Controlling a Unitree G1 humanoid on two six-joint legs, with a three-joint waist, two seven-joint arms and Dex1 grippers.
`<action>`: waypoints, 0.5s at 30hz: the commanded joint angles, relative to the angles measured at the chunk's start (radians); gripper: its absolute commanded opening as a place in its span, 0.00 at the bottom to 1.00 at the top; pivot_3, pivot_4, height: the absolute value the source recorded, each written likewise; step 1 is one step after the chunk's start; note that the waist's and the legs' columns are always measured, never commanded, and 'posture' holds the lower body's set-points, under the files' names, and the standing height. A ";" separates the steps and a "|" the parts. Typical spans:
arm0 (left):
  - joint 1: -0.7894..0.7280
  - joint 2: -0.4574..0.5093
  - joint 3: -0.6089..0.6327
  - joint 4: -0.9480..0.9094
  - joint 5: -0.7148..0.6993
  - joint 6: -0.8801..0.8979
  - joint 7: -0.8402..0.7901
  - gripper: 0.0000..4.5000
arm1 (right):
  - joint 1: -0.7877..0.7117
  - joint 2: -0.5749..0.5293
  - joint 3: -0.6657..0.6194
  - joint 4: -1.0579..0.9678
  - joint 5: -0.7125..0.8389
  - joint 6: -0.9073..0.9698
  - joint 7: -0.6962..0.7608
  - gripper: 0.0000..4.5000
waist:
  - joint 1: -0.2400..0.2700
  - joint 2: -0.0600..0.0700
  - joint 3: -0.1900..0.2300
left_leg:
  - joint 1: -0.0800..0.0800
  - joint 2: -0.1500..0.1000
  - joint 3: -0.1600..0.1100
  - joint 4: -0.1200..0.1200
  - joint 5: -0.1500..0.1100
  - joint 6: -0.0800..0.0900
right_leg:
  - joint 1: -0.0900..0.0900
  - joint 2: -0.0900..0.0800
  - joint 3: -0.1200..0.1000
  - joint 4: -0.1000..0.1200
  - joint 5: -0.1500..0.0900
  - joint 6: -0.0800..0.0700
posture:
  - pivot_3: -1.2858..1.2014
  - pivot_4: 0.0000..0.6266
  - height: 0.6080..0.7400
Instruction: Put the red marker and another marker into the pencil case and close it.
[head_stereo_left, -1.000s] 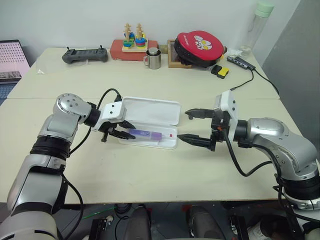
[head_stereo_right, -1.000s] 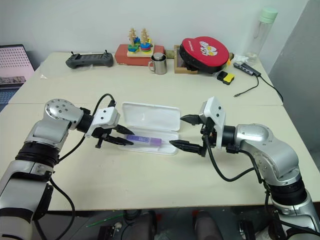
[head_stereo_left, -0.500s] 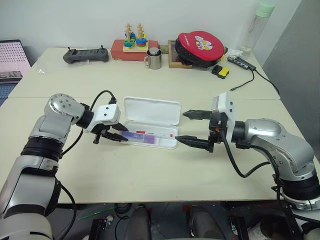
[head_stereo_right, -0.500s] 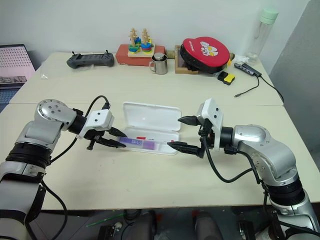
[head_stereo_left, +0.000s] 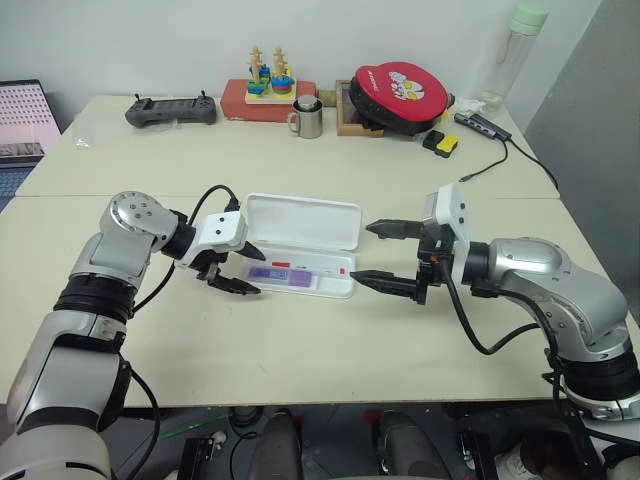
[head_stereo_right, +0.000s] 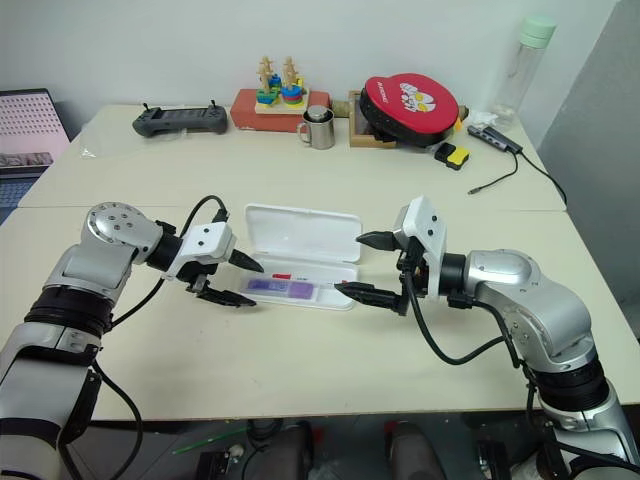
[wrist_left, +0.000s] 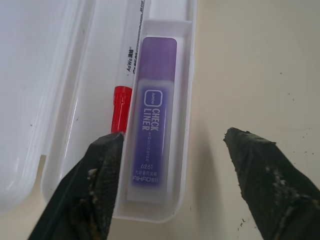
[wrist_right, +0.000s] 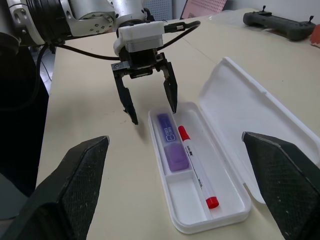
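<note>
Fingers of the left gripper (head_stereo_left: 240, 269) and right gripper (head_stereo_left: 385, 254) gape empty beside the pencil case (head_stereo_left: 305, 233); left wrist view shows 2 pens inside, purple highlighter (wrist_left: 153, 118) beside red marker (wrist_left: 126, 71), so closing carelessly could jam the lid.

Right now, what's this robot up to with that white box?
It is packing a pencil case. The purple highlighter and the red marker both lie in its tray, and the lid is up. The left tool stands open at the highlighter's end of the case, gripping nothing. The right tool hangs open and empty at the other end. Closing the lid is what's left.
</note>
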 joint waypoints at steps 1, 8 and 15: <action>0.002 -0.043 0.114 -0.154 -0.165 0.167 0.026 0.99 | -0.031 0.038 -0.033 0.114 -0.098 0.020 -0.164 1.00 | 0.000 0.000 0.000 | 0.000 0.000 0.000 0.000 0.000 0.000 | 0.000 0.000 0.000 0.000 0.000 0.000 | 0.52 0.24 1.00; 0.100 -0.165 0.266 -0.420 -0.323 0.435 0.313 0.99 | -0.079 0.136 -0.009 0.331 -0.285 0.063 -0.423 1.00 | -0.001 0.000 0.000 | 0.001 0.000 0.000 0.001 0.000 0.000 | 0.001 0.000 0.000 0.001 0.001 0.001 | 0.52 0.24 1.00; 0.164 -0.238 0.271 -0.547 -0.316 0.489 0.501 0.99 | -0.140 0.259 -0.018 0.506 -0.342 0.004 -0.482 1.00 | -0.002 0.000 0.000 | 0.001 0.000 0.000 0.001 0.000 0.000 | 0.001 0.000 0.001 0.002 0.001 0.001 | 0.52 0.24 1.00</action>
